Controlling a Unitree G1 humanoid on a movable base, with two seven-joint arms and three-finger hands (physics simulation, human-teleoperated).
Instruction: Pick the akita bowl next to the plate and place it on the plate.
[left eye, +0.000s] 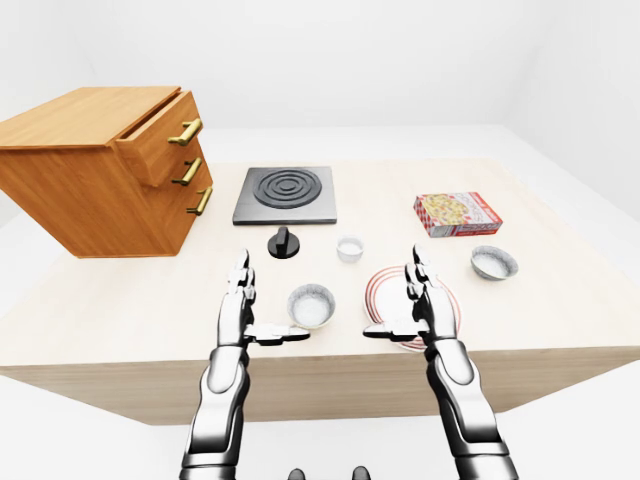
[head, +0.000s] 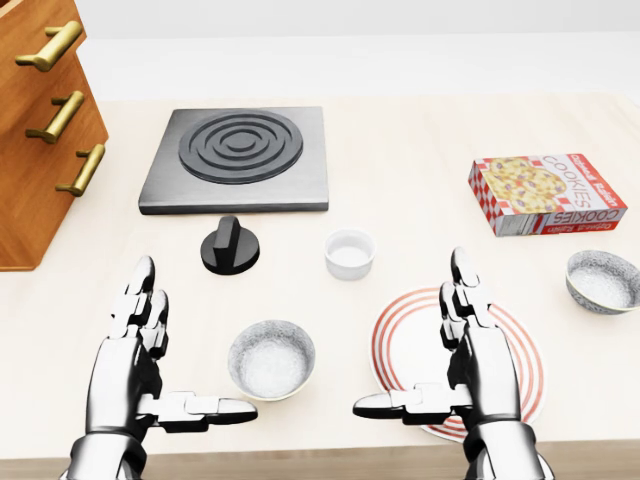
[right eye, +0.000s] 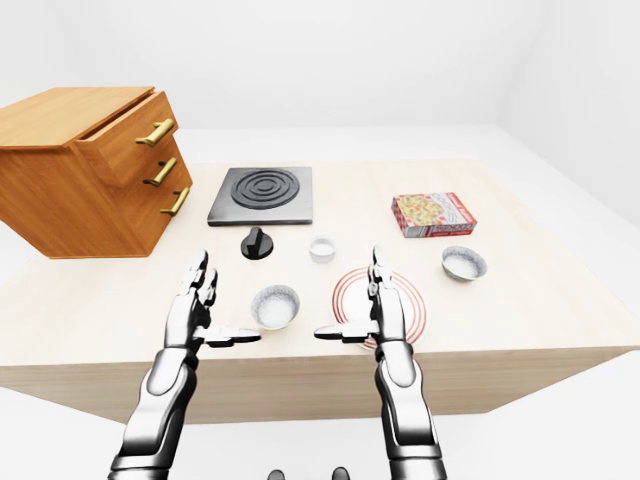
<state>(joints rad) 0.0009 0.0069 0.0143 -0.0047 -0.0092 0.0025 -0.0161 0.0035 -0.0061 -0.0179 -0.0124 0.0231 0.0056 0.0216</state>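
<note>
A white plate (head: 520, 345) with red rings lies on the wooden table, low and right of centre in the head view. A speckled grey-white bowl (head: 271, 358) stands upright just left of it, apart from it. A second similar bowl (head: 603, 280) stands to the plate's right. My left hand (head: 172, 362) is open to the left of the first bowl, fingers up and thumb pointing toward it, not touching. Open too, my right hand (head: 432, 362) hovers over the plate's right half and hides part of it. Both hands are empty.
A small white ramekin (head: 350, 253) and a black knob (head: 230, 245) sit above the bowl. Further up are a black stove plate (head: 237, 158), a cookie box (head: 545, 193) at right and a wooden drawer cabinet (head: 35, 120) at left. The table edge (left eye: 330, 365) runs just below my hands.
</note>
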